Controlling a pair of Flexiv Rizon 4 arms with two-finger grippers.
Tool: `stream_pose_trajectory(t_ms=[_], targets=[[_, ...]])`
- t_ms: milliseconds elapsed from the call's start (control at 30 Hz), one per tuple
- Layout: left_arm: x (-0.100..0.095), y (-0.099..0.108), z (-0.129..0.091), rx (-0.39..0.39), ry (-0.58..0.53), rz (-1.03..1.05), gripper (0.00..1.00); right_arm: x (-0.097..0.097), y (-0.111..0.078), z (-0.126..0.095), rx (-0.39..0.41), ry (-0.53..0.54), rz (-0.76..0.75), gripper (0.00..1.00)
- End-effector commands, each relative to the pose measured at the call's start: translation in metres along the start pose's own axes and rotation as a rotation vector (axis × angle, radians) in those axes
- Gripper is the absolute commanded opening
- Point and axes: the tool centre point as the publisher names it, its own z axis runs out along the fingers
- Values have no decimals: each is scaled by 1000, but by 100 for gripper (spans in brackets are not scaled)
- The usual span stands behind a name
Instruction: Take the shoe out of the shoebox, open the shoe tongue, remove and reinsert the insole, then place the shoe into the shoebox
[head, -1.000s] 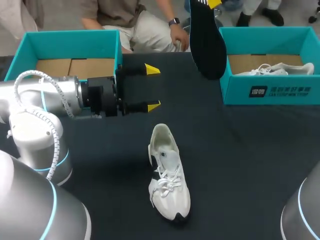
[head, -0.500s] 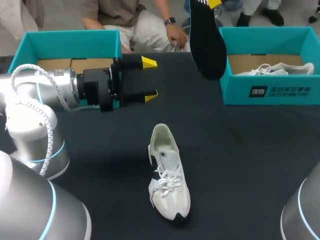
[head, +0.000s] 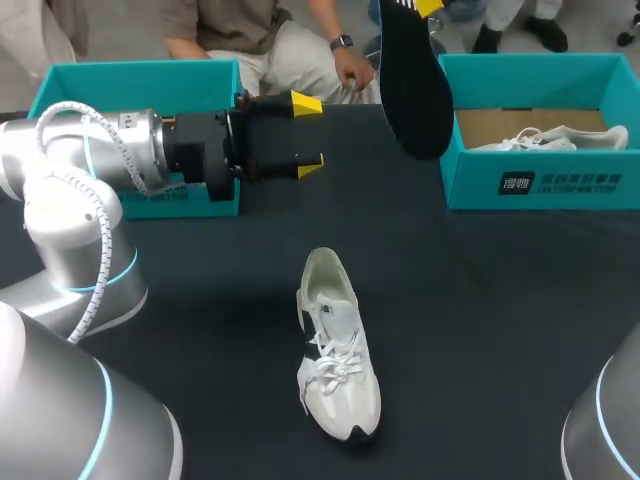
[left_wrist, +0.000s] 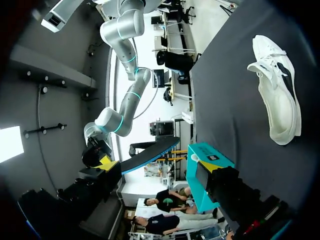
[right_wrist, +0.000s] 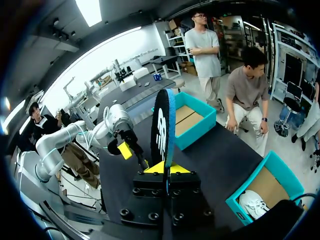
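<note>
I count two white shoes. One shoe lies on its sole on the dark table, toe toward me and heel away, and I place everything else by it. The second shoe lies in the right shoebox, which stands beyond the table shoe's heel and well off to its right. That is one of two teal shoeboxes. The left shoebox stands beyond the heel and well off to the left.

There is one insole, dark with a blue edge. My right gripper pinches its upper end between both yellow tips and lets it hang down in the air, above and beyond the shoe's heel.

My left gripper hangs beyond the heel, slightly left of it, in front of the left shoebox. Its fingers are spread wide with nothing between them.
</note>
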Motion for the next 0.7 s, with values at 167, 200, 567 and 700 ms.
stream_pose_trajectory(t_ms=[167,200,567,700], targets=[[-1,3,3,3,2,1,100,-3,0,0,37,58,63,0],[-1,3,3,3,2,1,100,-3,0,1,52,71,77,0],[-1,3,3,3,2,1,100,-4,-16,21,291,288,334,0],[-1,3,3,3,2,1,100,1,-14,32,325,324,368,0]])
